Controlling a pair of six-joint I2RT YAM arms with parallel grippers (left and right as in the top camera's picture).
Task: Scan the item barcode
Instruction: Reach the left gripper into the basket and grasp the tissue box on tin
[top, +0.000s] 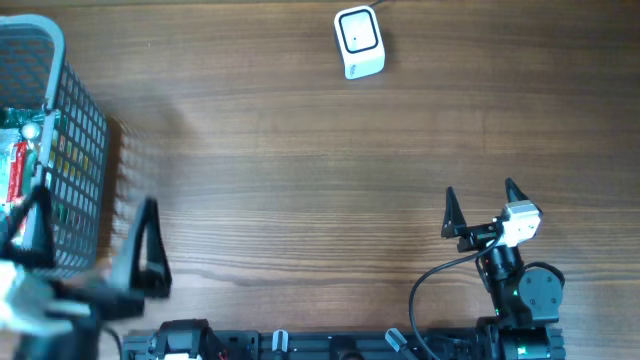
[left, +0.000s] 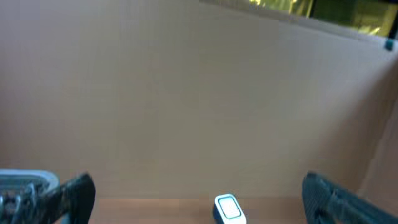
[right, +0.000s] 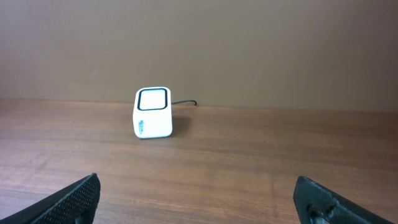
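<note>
The white barcode scanner (top: 358, 42) stands at the table's far edge, its dark-rimmed window facing up; it also shows in the left wrist view (left: 227, 208) and the right wrist view (right: 153, 112). Packaged items (top: 18, 160), red and green, lie inside the grey mesh basket (top: 85, 130) at the left; no barcode shows. My left gripper (top: 95, 228) hangs open and blurred at the basket's near right corner, one finger over the basket and one outside it. My right gripper (top: 482, 195) stands open and empty near the front right, pointed toward the scanner.
The scanner's cable (right: 185, 103) runs off behind it toward the wall. Bare wooden table (top: 300, 180) lies between the basket, the scanner and the right arm. In the left wrist view the basket's rim (left: 25, 177) shows at the lower left.
</note>
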